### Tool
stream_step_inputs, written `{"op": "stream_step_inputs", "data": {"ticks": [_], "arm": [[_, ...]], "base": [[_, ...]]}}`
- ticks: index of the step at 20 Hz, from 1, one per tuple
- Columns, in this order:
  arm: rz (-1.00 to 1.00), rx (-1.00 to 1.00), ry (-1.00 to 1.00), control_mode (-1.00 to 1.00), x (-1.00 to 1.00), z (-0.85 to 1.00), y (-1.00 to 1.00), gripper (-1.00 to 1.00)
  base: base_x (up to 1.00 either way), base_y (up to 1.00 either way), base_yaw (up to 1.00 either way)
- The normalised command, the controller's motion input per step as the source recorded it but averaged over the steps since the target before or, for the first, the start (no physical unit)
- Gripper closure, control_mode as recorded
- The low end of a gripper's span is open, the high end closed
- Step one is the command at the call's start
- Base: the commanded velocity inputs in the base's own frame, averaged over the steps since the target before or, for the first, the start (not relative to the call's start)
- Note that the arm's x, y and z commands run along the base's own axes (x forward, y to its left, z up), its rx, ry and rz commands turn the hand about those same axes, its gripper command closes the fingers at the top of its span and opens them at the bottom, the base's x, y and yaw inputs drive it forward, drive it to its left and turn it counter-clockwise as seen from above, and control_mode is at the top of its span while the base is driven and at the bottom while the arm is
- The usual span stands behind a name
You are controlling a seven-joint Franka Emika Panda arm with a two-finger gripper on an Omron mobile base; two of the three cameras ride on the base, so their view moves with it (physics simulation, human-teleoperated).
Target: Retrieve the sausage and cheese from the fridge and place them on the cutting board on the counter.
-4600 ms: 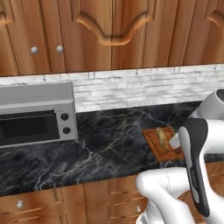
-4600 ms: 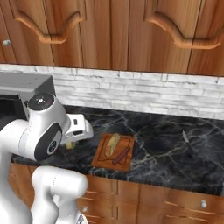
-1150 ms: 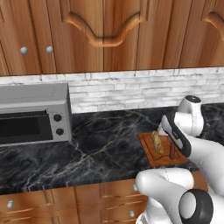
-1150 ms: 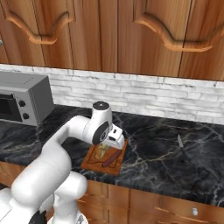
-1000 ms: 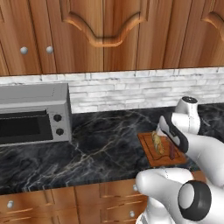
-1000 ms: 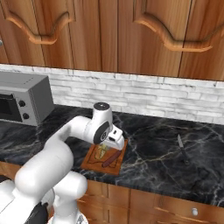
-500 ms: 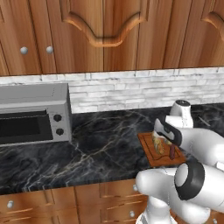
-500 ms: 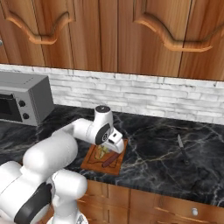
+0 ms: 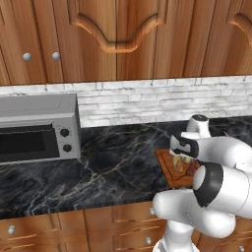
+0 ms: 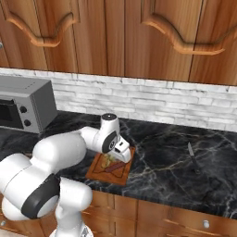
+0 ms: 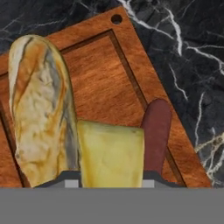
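Now jaws (image 11: 110, 183) tight on cheese (image 11: 111, 153), loaf (image 11: 41, 109) and sausage (image 11: 155, 131) flanking, above cutting board (image 11: 105, 74).

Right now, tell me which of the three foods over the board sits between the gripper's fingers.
The cheese, the pale yellow block: it sits between the fingers of the gripper, with the tan bread loaf and dark red sausage flanking it.

Loaf (image 11: 39, 109) and sausage (image 11: 155, 133) flanking cheese (image 11: 111, 153)
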Motion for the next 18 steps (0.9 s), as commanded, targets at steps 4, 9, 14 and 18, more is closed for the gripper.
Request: {"op": "stream_step_inputs", "data": {"ticks": [4,9,14,18], "arm": [[0.00,0.00,0.06,-1.00,0.13,-0.20,0.00,1.00],[0.00,0.00,0.03,-1.00,-0.03,-0.21,0.00,1.00],[0.00,0.01,0.00,-1.00,-0.16,-0.08,0.00,-1.00],[0.00,0.04,0.00,-1.00,-0.16,0.03,0.06,-1.00]], "base": [[0.00,0.00,0.00],[0.00,0.00,0.00],[0.00,0.00,0.00],[0.00,0.00,0.00]]}}
